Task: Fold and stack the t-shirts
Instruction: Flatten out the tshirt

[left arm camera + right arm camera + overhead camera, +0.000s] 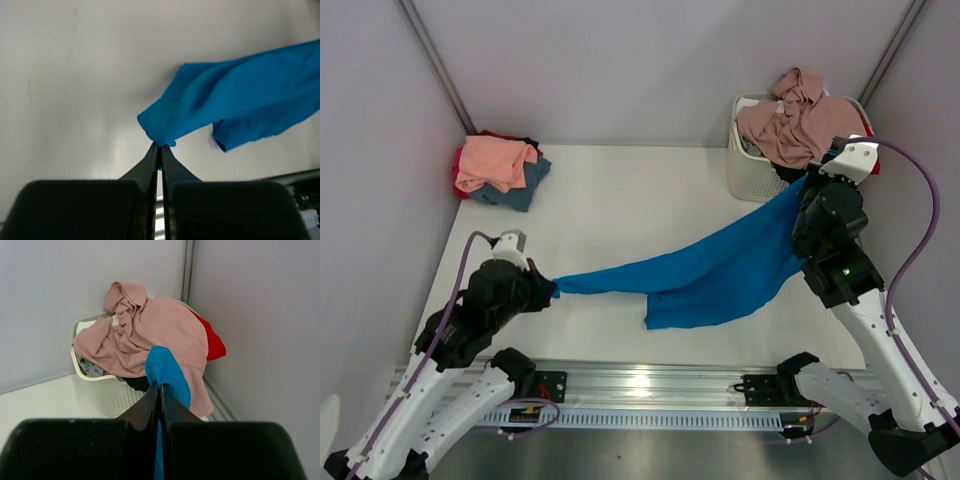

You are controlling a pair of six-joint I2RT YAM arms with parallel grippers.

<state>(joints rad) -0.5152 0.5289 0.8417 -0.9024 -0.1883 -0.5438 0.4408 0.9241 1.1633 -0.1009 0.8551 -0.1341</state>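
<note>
Left pincer (160, 146) and right pincer (160, 386) each clamped on bright blue t-shirt (710, 275), stretched over bench (620, 200). White basket (745, 175) heaped with mauve-pink shirt (795, 120) just behind right pincer; stacked shirts (500, 165) far-left corner.

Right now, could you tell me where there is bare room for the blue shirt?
The table is bare between the shirt pile, the basket and the blue shirt, plus a narrow strip along the near edge. Far corners are crowded.
</note>
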